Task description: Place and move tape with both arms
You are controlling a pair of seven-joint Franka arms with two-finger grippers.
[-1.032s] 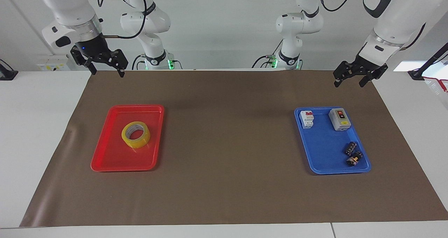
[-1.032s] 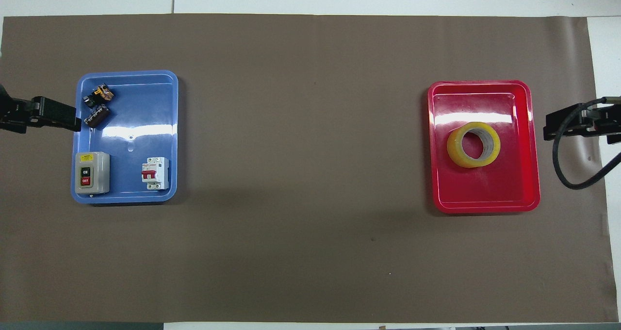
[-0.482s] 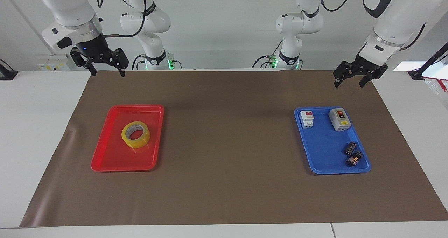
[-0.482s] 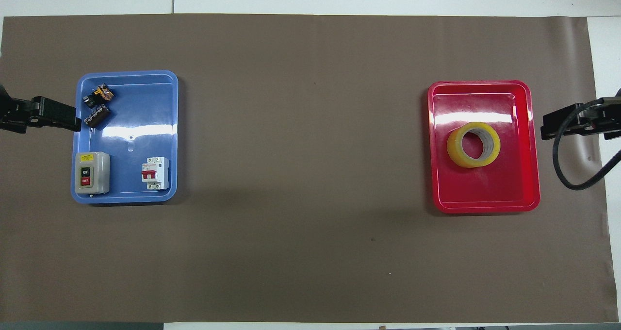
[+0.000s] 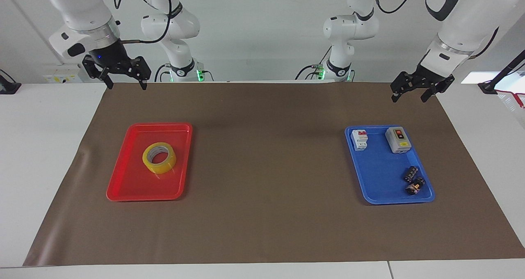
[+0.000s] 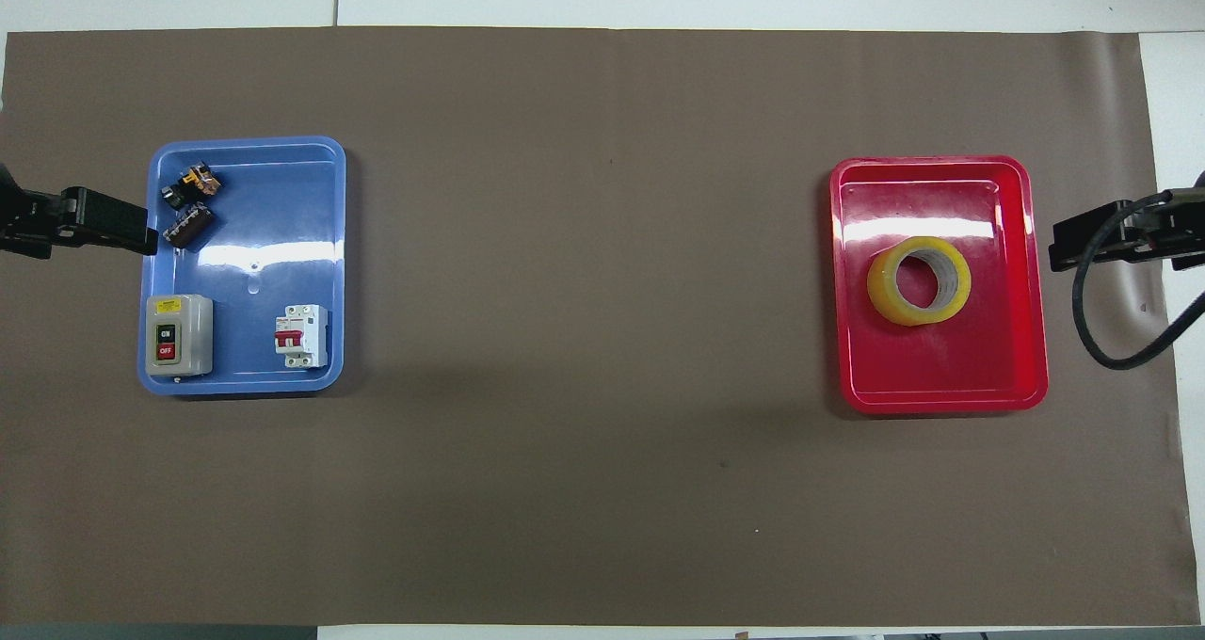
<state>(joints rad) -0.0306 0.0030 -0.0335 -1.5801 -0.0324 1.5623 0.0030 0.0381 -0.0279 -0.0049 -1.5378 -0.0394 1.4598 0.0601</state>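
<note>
Tape (image 5: pixel 159 157) flat in red tray (image 5: pixel 123 184), both grippers — right (image 5: pixel 122 81), left (image 5: pixel 410 93) — spread, empty, over mat edges

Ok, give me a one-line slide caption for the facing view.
Yellow tape lies in the red tray; both open tools, right and left, hang untouched above the mat's side edges.

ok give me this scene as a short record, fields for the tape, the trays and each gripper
tape: yellow roll, flat in the red tray
blue tray: circuit breaker, on/off switch box, two small black parts
right gripper: open, raised above the mat edge by the red tray
left gripper: open, raised by the blue tray
</note>
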